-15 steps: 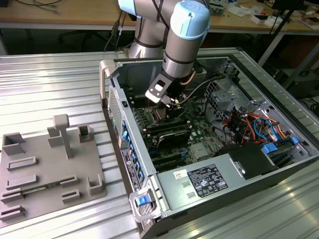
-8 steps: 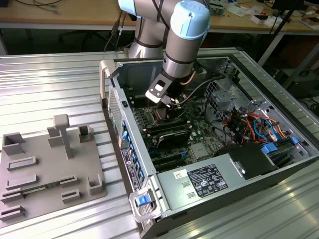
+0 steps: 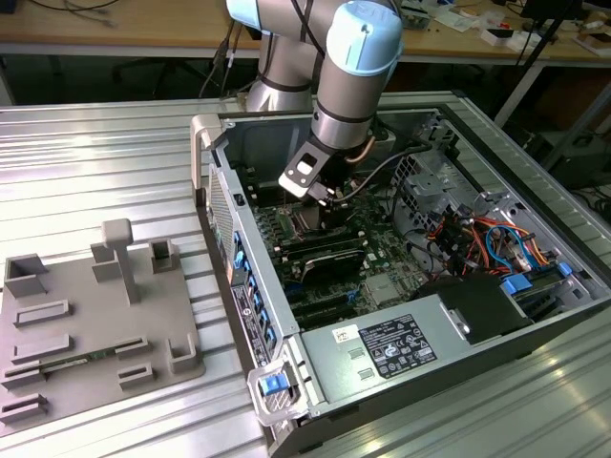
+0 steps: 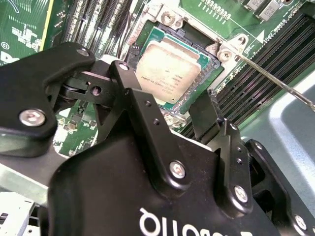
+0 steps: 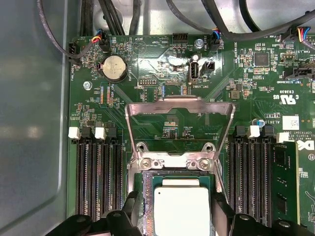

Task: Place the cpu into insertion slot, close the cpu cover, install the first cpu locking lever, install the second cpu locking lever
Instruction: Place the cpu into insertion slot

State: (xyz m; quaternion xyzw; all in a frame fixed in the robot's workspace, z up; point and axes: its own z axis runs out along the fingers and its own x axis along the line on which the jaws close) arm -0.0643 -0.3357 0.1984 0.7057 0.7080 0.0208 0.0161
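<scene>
Reaching down from the top middle of the exterior view with the thick grey arm (image 3: 286,57). Bending at the light blue joint cap (image 3: 368,38). Pointing the wrist (image 3: 336,138) down, a little above the middle of that frame. Hanging the black gripper (image 3: 321,200) low, right under the wrist. Holding the two black fingers (image 4: 142,110) wide apart in the second wrist view, pinching nothing between them.
</scene>
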